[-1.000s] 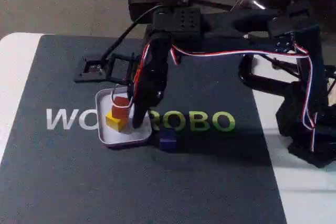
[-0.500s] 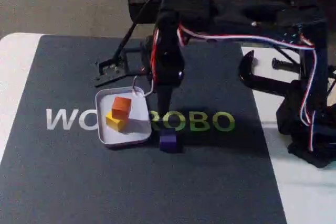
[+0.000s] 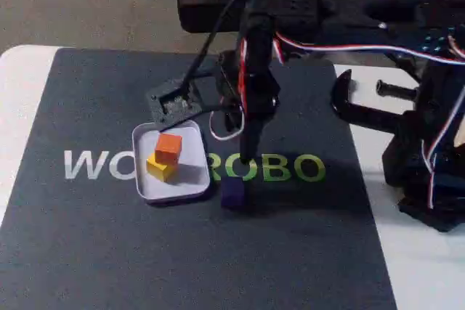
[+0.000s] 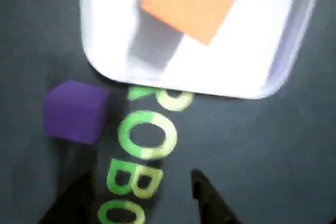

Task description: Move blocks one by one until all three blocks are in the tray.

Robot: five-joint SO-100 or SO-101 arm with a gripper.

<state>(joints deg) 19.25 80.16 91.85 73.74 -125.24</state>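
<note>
On mat, tray [image 3: 190,188] long axis front-to-back, purple block [image 3: 232,192] beside, hand [image 4: 142,198] spread.

Mat [image 3: 109,252] has printed lettering: white "WO" left of the tray [image 3: 145,188], green "ROBO" to its right, middle letters hidden by the tray. In the wrist view the green lettering [image 4: 142,145] is readable as "ROBO", running downward, partly cut off at the bottom edge.
</note>
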